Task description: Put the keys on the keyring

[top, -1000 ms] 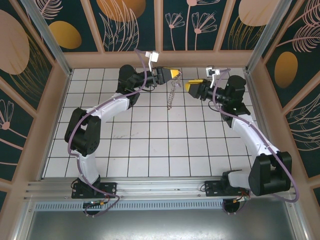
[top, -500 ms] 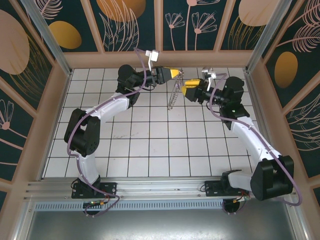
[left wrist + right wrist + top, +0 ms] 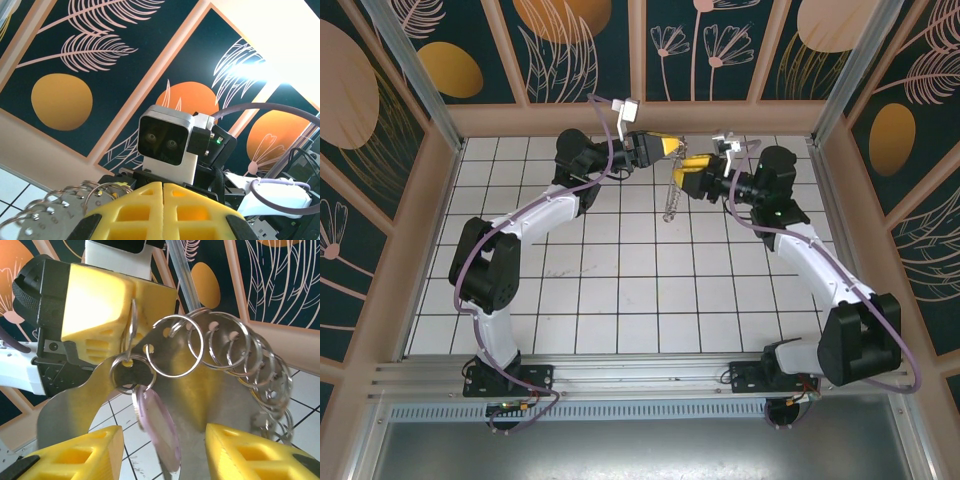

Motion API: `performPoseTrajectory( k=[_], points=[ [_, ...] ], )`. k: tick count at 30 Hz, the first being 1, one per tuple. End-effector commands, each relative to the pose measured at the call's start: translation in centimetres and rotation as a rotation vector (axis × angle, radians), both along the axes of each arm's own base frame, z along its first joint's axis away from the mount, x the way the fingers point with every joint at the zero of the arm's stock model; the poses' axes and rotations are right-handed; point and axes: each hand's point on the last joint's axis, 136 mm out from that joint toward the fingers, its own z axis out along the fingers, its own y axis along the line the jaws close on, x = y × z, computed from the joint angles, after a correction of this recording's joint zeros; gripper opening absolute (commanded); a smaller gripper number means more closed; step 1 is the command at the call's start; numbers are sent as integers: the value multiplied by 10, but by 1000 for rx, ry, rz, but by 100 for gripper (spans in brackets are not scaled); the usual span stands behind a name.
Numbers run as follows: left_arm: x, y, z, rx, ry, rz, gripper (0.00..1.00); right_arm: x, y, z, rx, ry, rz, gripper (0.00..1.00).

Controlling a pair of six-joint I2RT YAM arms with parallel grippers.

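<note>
My left gripper [image 3: 670, 147] is raised near the back wall and shut on the keyring [image 3: 669, 200], which dangles below it as a thin fringed strip. In the right wrist view the keyring [image 3: 215, 390] is a shiny metal plate with many split rings along its rim, pinched at the top by the left gripper's yellow fingers [image 3: 100, 300]. The keys' pale lilac tag [image 3: 159, 430] hangs from a small ring on the plate. My right gripper [image 3: 162, 457] is open just below, a finger on either side of the tag, clear of it. In the left wrist view the shut left gripper [image 3: 162, 200] has the keyring [image 3: 55, 212] to its left.
The white tiled floor [image 3: 620, 290] stretches below both raised arms. Patterned walls with a wooden frame [image 3: 640, 118] close in the back and sides. The right wrist's camera housing [image 3: 167, 142] faces the left gripper at close range.
My right gripper has moved left and closed in on the keyring hanging from the left gripper. The left gripper has held its place, and the keyring has swung slightly.
</note>
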Motion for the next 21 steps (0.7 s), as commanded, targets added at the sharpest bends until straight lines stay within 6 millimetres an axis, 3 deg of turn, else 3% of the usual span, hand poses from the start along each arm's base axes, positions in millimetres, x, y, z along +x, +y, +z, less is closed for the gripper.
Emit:
performPoseTrajectory(
  k=[1, 5, 11, 16, 19, 21],
  points=[
    [-19, 6, 38, -58, -106, -23, 0, -1, 5, 22, 18, -93, 16, 45],
    [-18, 5, 37, -58, -105, -23, 0, -4, 7, 25, 22, -100, 30, 41],
    [-16, 4, 35, -60, -99, -24, 0, -9, 8, 28, 33, -110, 46, 24],
    [-15, 3, 34, -67, -93, -29, 0, -8, 11, 29, 44, -106, 49, 20],
    [-15, 3, 33, -68, -92, -30, 0, -8, 12, 28, 45, -108, 54, 9],
    [-15, 3, 32, -68, -91, -31, 0, -10, 12, 28, 48, -107, 56, 9]
  ],
)
